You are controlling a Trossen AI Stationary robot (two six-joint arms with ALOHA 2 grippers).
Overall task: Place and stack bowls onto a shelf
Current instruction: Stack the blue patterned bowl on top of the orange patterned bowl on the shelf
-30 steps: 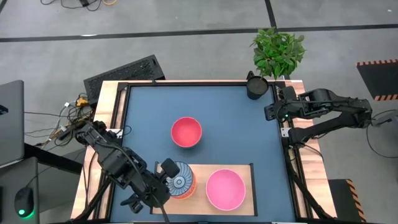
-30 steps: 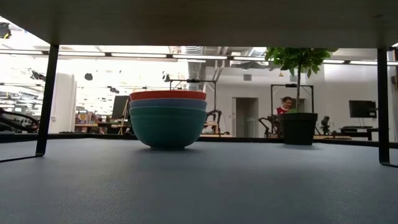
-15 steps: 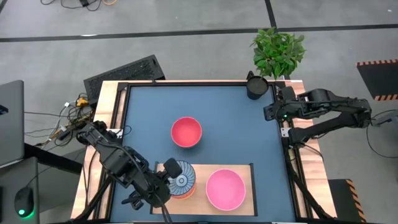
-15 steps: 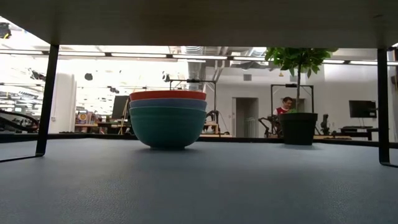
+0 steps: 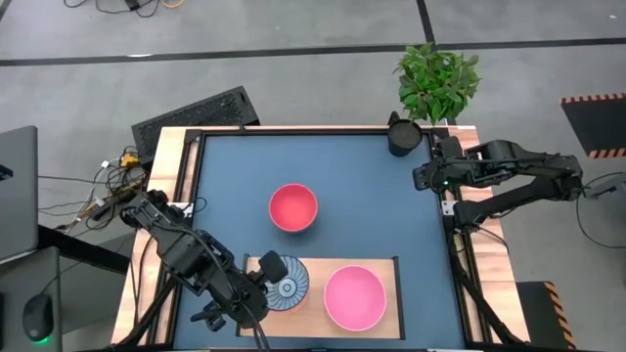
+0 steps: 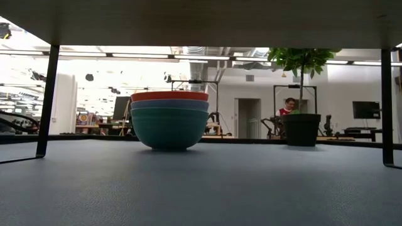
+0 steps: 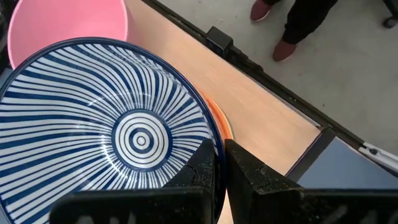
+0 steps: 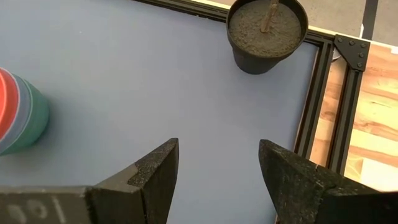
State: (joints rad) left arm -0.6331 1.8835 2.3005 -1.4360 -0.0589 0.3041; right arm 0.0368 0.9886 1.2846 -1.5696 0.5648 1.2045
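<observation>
1. the left gripper [image 5: 266,282] pinched the rim of the striped bowl [image 5: 286,283], one finger inside the rim and one outside – a hold that kept the bowl level and centred over the orange bowl [image 7: 219,118], of which only a thin arc showed under it in the left wrist view.
2. the striped bowl sat at the left end of the shelf [image 5: 393,269], so it looked nested or nearly so; whether it had fully seated could not be told.
3. the pink bowl [image 5: 353,297] filled the shelf's right half, just beside the striped one, rims close but apart – the tightest spot for any sideways move.
4. a stack of three bowls [image 5: 292,207], red on top, stood on the table's middle, well apart from the shelf; judged from this, it was still to be shelved.
5. the right gripper [image 8: 217,165] waited at the table's far right edge near the plant pot [image 5: 402,135], its jaws spread and holding nothing.
6. open room: bare table lay between the stack and the right arm, giving a free approach. the shelf itself had little bare board left, so the stack would likely have to go into the pink bowl.
7. the left gripper's clearest retreat was probably up and back toward the table's near-left corner, away from the pink bowl.
</observation>
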